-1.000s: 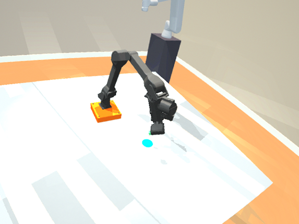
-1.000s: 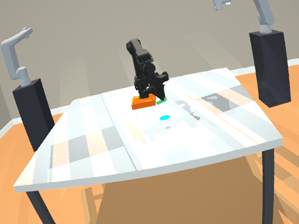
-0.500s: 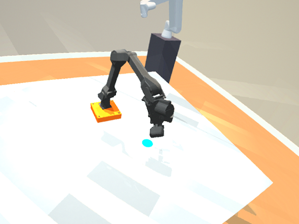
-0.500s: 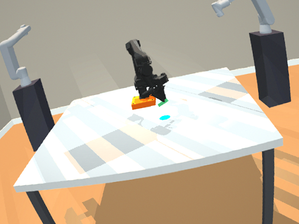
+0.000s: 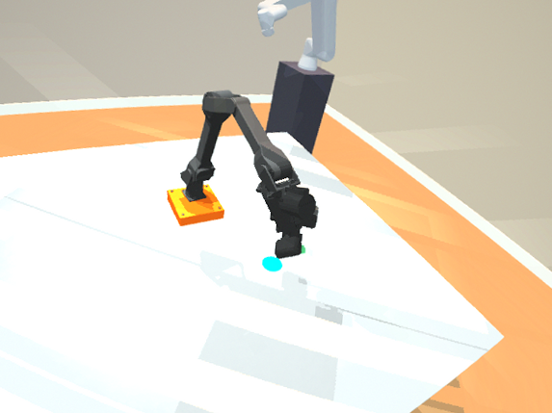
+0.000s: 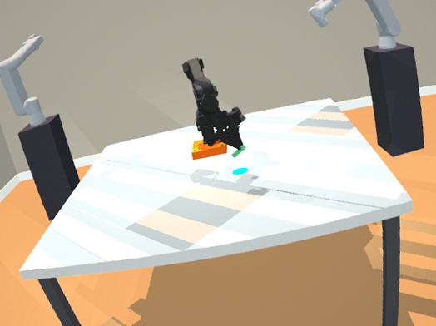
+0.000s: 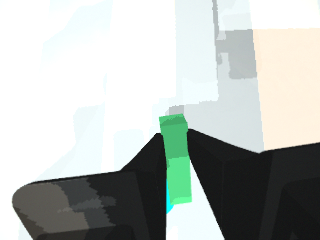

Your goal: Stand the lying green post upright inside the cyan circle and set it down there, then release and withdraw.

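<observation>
The green post (image 5: 303, 249) (image 6: 238, 151) (image 7: 176, 150) is held between the fingertips of my gripper (image 6: 241, 147) (image 7: 173, 137), which is shut on it. In the exterior view the post is tilted, its left end lower, and appears raised above the table. In the top view the fingers hide most of it. The cyan circle (image 5: 272, 263) (image 6: 240, 171) lies flat on the table, nearer to the exterior view than the post. In the wrist view only a sliver of the circle (image 7: 169, 202) shows beside the post, the rest hidden by a finger.
The white table (image 5: 85, 282) (image 6: 105, 242) carries the arm's orange base (image 5: 196, 205) (image 6: 208, 150), behind the circle in the exterior view. Two pale arms (image 6: 14, 87) (image 6: 377, 1) stand on dark pedestals beyond the table's sides. Shadows and light stripes cross the table top.
</observation>
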`<act>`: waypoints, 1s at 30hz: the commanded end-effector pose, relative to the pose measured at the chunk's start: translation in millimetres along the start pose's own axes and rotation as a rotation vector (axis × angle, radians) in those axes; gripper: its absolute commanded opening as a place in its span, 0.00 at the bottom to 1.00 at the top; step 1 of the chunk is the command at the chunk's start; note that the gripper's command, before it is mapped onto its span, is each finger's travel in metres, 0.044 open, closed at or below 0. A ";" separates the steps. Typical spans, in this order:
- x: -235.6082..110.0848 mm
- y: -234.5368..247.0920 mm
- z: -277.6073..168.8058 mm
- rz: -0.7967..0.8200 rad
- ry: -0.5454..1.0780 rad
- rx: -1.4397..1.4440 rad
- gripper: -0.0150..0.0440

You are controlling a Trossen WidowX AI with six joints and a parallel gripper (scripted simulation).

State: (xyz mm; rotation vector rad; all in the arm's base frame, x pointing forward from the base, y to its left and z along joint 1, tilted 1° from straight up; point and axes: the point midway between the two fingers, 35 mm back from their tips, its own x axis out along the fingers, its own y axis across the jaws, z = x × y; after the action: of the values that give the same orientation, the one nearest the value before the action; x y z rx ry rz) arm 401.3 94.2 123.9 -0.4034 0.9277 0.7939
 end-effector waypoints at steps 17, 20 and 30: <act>2.6 -7.0 2.1 0.008 -0.138 0.032 0.29; 2.7 -8.1 2.2 0.010 -0.158 0.035 0.29; 2.6 -11.1 2.3 0.014 -0.225 0.043 0.29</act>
State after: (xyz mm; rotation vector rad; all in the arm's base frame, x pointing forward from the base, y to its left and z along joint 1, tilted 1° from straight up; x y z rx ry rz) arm 411.9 89.6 121.9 -0.2789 0.7534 0.8103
